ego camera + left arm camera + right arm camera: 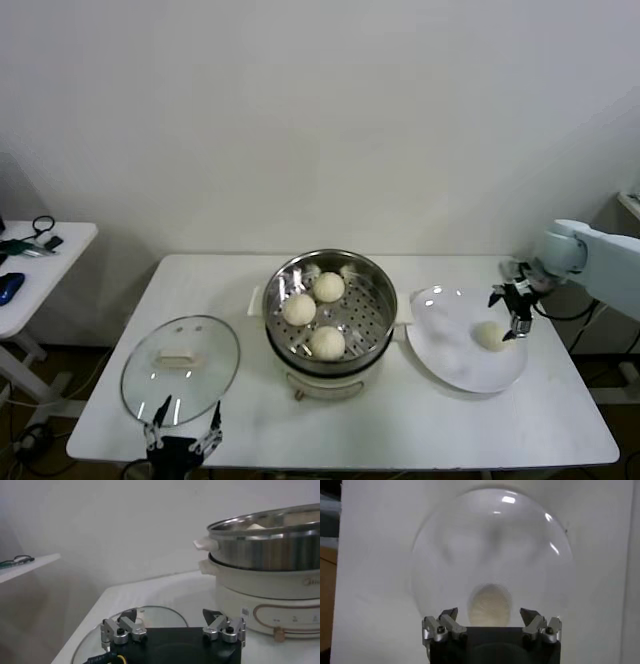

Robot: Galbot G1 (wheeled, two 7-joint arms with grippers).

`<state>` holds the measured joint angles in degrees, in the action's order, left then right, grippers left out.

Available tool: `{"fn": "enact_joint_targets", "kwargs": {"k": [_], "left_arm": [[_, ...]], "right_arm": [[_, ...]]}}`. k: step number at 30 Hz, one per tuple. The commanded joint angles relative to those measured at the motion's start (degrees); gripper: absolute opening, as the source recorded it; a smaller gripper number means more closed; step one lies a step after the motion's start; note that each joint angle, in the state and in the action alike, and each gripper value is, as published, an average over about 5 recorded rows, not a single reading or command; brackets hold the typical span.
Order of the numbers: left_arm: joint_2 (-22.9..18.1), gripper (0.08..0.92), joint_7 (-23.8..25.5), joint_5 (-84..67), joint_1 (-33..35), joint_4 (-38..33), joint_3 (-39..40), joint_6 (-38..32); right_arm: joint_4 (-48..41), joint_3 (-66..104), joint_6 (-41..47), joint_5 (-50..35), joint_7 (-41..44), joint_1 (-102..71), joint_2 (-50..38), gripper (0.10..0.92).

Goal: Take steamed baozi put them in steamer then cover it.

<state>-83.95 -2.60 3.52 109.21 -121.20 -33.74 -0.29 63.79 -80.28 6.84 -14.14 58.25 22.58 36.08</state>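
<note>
Your table carries the steamer at its centre, holding three baozi. Toward the right edge, the plate carries the fourth bun. The cover lies flat near the front-left corner. Your right gripper hangs over that bun, fingers spread and empty. Your left gripper sits at the front edge beside the cover, fingers spread.
</note>
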Motion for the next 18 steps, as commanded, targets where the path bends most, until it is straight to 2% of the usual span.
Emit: {"fn": "enact_joint_targets", "kwargs": {"k": [1, 14, 18], "left_arm": [[-0.17, 0.823, -0.07, 0.37, 0.20, 0.09, 0.18, -0.08], [-0.02, 0.823, -0.41, 0.64, 0.68, 0.09, 0.39, -0.54], [0.04, 0.823, -0.58, 0.61, 0.70, 0.12, 0.33, -0.63]], "right_arm": [[-6.98, 10.81, 0.30, 3.39, -1.33, -11.95, 1.43, 0.823], [-9.13, 13.54, 0.57, 5.03, -3.20, -13.82, 2.86, 0.821], [-9.95, 14.41, 0.52, 5.52, -3.18, -14.04, 3.38, 0.792]]}}
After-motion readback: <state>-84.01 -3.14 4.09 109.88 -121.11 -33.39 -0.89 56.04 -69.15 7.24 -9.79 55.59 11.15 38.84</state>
